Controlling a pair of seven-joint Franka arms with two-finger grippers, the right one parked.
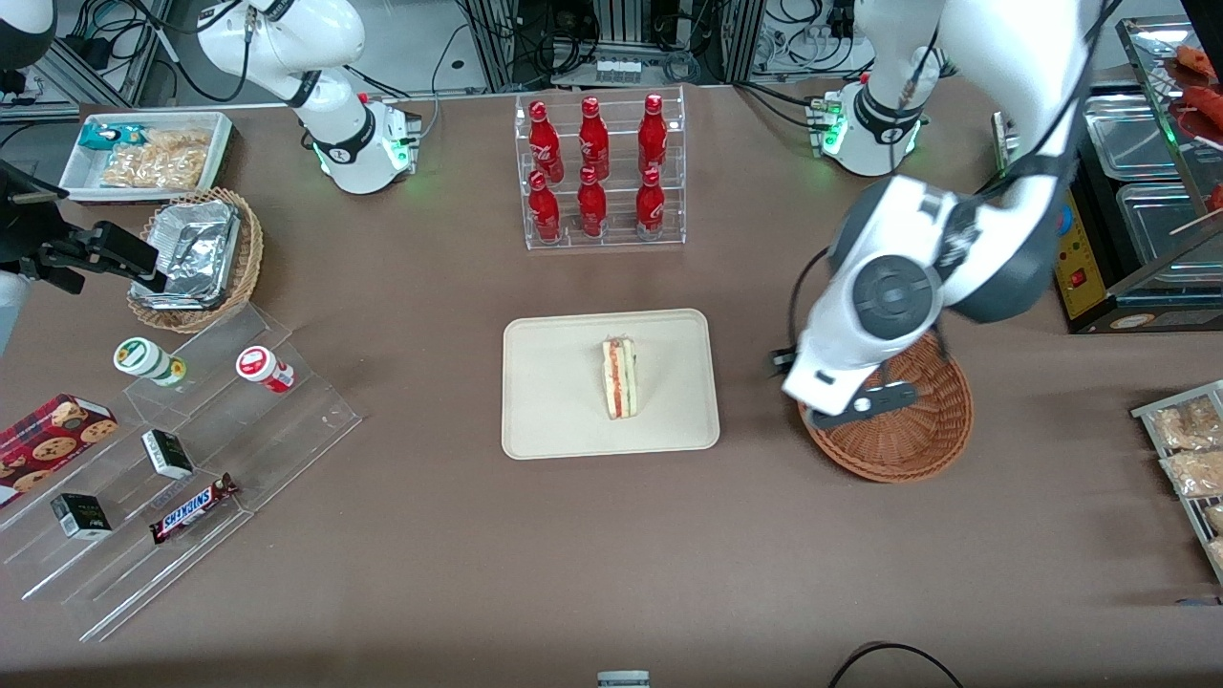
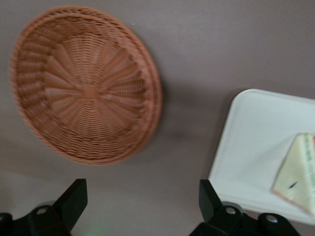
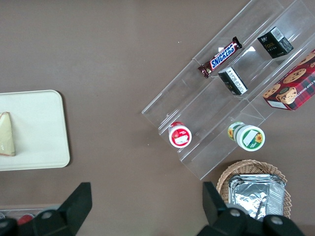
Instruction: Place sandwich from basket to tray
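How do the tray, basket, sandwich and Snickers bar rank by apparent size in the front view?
Largest to smallest:
1. tray
2. basket, partly covered by the left arm, whose open gripper is above the table between basket and tray
3. Snickers bar
4. sandwich, close in size to the bar

Front view overhead; wrist views downward, sharing tray (image 2: 246, 162).

the only word that reads clearly is "snickers", printed in blue on white along the brown chocolate bar (image 1: 194, 507) lying on the clear plastic step shelf (image 1: 182, 459). the labels on the other packets and bottles are too small to read.
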